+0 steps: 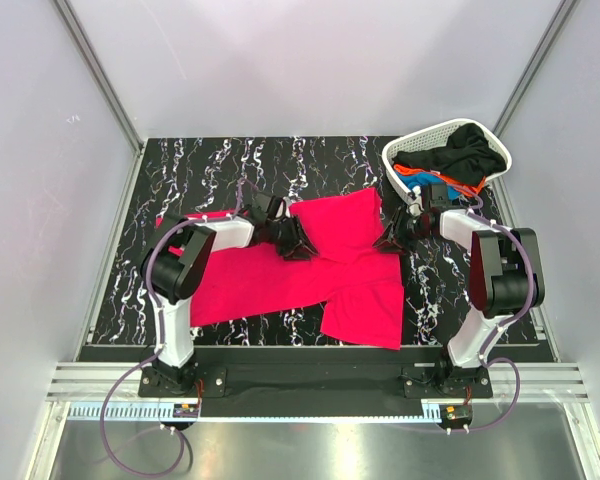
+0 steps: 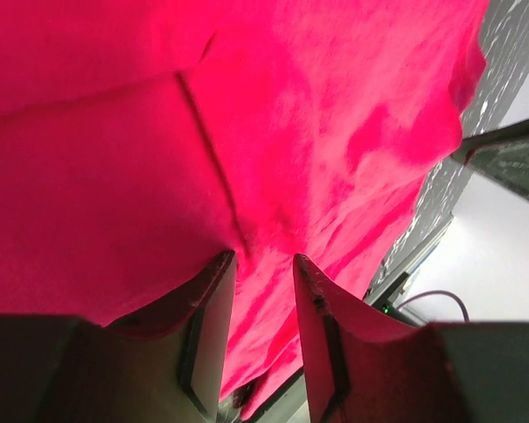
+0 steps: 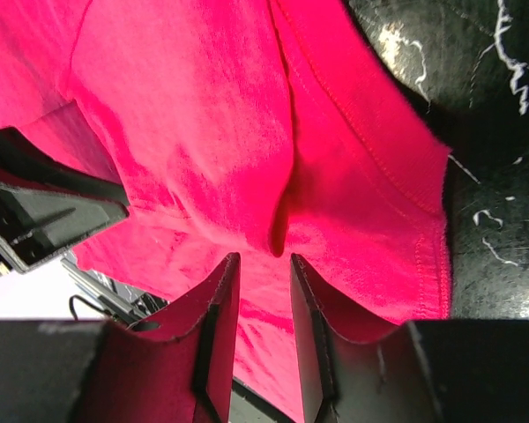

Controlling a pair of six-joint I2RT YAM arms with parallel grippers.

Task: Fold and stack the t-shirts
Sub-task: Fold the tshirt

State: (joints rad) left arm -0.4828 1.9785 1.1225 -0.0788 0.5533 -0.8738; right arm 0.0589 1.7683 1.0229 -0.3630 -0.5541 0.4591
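Your left arm [image 1: 185, 262] and right arm [image 1: 500, 270] wear white shells over bulky black joints. Grey-purple cables [image 1: 148, 265] loop back behind each gripper. The left gripper [image 2: 264, 260] and right gripper [image 3: 263, 258] end in dark, flat, tapering fingers [image 2: 207, 308].

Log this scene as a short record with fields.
on table: pinkish-red t-shirt, spread, rumpled
left end effector: on the shirt, cloth between fingers, grip unclear
right end effector: at the shirt's right edge, cloth ridge between fingers, grip unclear
basket: white, far right corner, holds black cloth plus blue and orange cloth
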